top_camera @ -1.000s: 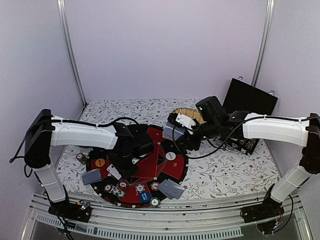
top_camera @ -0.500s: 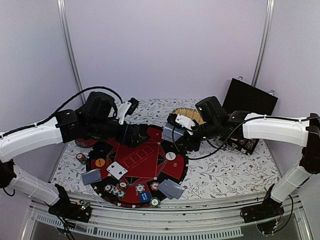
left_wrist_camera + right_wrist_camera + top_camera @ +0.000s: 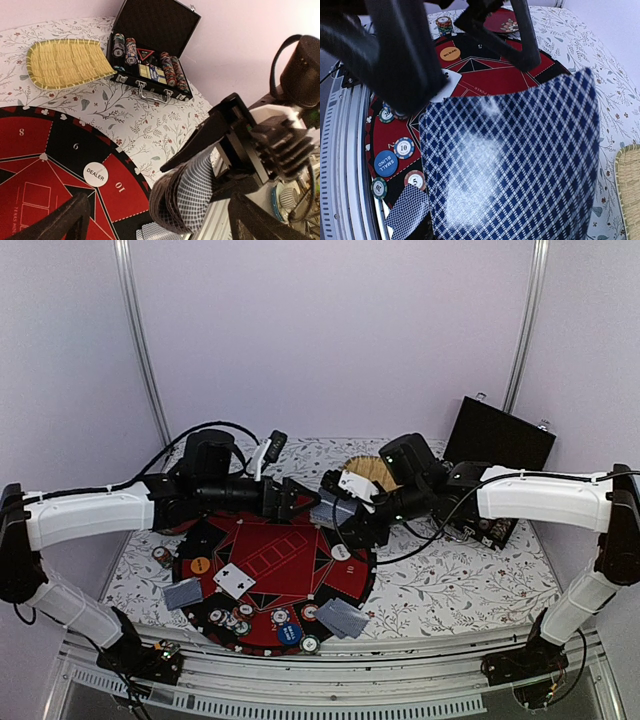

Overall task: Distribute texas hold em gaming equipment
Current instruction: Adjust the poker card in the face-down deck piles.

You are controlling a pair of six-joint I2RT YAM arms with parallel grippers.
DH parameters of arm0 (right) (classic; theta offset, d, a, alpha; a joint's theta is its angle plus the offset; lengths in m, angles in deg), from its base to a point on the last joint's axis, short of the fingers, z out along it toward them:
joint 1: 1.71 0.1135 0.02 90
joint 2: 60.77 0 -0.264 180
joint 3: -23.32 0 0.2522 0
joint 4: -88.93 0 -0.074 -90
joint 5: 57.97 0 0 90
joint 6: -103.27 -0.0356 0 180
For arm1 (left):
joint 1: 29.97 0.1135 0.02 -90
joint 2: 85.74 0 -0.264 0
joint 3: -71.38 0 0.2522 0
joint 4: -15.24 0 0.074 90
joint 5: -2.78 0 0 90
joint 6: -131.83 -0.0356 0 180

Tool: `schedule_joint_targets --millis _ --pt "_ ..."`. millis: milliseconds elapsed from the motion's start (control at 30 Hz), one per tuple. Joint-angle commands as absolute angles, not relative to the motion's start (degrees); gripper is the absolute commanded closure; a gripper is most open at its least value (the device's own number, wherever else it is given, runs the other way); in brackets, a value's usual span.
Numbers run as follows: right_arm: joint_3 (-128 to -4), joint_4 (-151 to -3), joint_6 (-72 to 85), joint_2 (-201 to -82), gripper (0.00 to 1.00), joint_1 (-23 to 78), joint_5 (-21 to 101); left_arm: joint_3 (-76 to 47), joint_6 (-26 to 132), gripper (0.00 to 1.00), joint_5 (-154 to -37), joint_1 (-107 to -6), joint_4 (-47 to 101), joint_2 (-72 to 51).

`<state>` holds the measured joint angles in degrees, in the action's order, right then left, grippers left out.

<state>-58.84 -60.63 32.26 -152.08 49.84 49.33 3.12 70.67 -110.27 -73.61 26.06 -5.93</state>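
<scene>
Blue-checked card deck (image 3: 515,165) clamped in right gripper (image 3: 348,517), bowing: thin, flexible, slick. Left gripper (image 3: 303,503) spread wide; likely best pinch top card's free edge.

Soft even light w/ glare on cards (image 3: 520,165), near fingers (image 3: 400,55) blurry

Overhead looks down; wrist views close (all share the mat (image 3: 285,565)).

Left fingers (image 3: 65,222) opened, swung off mat (image 3: 290,565), apparently toward deck (image 3: 185,195).
</scene>
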Motion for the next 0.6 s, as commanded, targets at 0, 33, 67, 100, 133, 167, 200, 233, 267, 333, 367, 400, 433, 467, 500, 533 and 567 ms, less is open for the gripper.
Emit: schedule_joint_targets --millis 0,33,67,100,133,167,200,233,267,333,367,400,433,467,500,533,567 --pt "-61.54 -62.01 31.82 -152.78 0.56 50.34 50.23 0.58 69.38 0.03 -111.88 -74.98 24.65 -2.70" --pt "-61.53 -62.14 31.75 -152.79 0.56 50.35 50.23 0.32 69.31 0.05 -111.58 -75.12 24.86 -1.94" --pt "-61.47 -62.29 31.77 -152.81 0.56 50.38 50.29 -0.06 69.21 0.08 -111.34 -75.14 25.02 -1.30" --pt "-61.45 -62.36 31.80 -152.82 0.56 50.37 50.31 -0.45 69.14 0.11 -110.56 -75.10 25.98 -0.74" --pt "-61.46 -62.33 31.75 -152.73 0.56 50.39 50.33 -0.92 68.88 0.17 -109.53 -75.08 27.02 -0.53" --pt "-61.41 -62.25 31.81 -152.66 0.56 50.39 50.32 -1.26 68.80 0.23 -108.33 -75.06 28.07 -0.44" --pt "-61.30 -62.28 31.82 -152.56 0.56 50.40 50.32 -1.35 68.81 0.30 -107.03 -75.01 28.75 -0.70" --pt "-61.16 -62.21 31.82 -152.41 0.56 50.45 50.25 -1.00 68.77 0.37 -106.48 -74.89 28.77 -1.16" --pt "-61.07 -62.15 31.90 -152.29 0.56 50.40 50.11 -0.37 68.72 0.43 -106.61 -74.74 28.41 -1.73" --pt "-60.87 -61.90 31.91 -152.11 0.56 50.40 49.78 1.92 69.16 0.49 -107.37 -74.33 27.11 -3.10" --pt "-60.74 -61.87 31.97 -152.04 0.56 50.41 49.62 2.92 69.54 0.52 -107.90 -74.07 26.37 -3.72" --pt "-60.67 -61.79 32.07 -151.98 0.56 50.38 49.44 3.65 69.96 0.52 -108.15 -73.88 25.82 -4.18" --pt "-60.67 -61.72 32.12 -152.00 0.56 50.45 49.37 3.98 70.03 0.51 -108.68 -73.84 25.36 -4.41" --pt "-60.67 -61.67 32.16 -152.04 0.56 50.45 49.35 4.11 69.86 0.46 -109.50 -73.84 25.16 -4.47" --pt "-60.71 -61.63 32.25 -152.07 0.56 50.36 49.35 4.02 69.74 0.41 -110.41 -73.90 25.14 -4.35" --pt "-60.81 -61.60 32.30 -152.13 0.56 50.36 49.35 3.78 69.58 0.36 -111.39 -73.84 25.20 -4.19" --pt "-60.98 -61.52 32.41 -152.18 0.56 50.39 49.35 3.53 69.29 0.31 -112.16 -73.87 25.29 -4.13"
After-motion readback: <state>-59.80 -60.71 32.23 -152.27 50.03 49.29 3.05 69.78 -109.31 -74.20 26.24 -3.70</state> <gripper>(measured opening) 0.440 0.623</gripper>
